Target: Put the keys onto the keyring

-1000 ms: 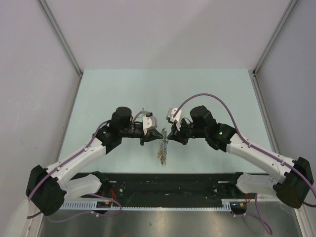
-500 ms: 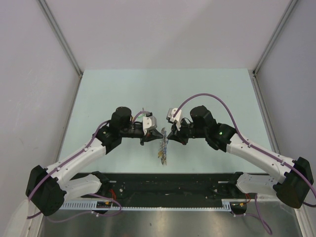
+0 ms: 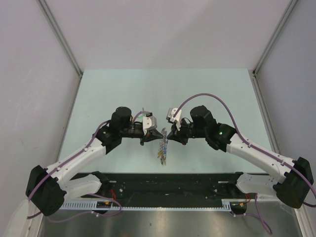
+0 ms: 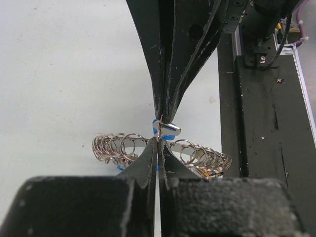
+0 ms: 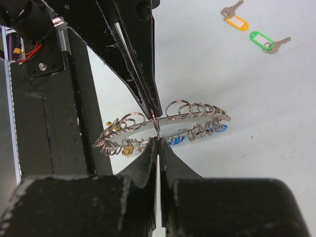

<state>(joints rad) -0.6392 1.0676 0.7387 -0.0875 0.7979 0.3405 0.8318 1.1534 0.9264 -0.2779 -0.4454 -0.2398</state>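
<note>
Keyring (image 4: 116,147) is up off the table (image 3: 123,94), its span crossways to both fingertips. Left gripper (image 4: 158,144) is clamped on its rim. Right gripper (image 5: 157,139) is pinched shut at the same spot (on the rim or the blue-tag key (image 4: 169,130), can't tell). Orange key (image 5: 234,20) and green key (image 5: 261,40) lie well apart from it.

The grey keyring (image 5: 187,121), fringed with small rings and tagged keys, is showing nearly edge-on at frame centre. The orange-tagged key (image 5: 236,20) and green-tagged key (image 5: 261,40) are lying close together on the table (image 5: 276,123), upper right.
</note>
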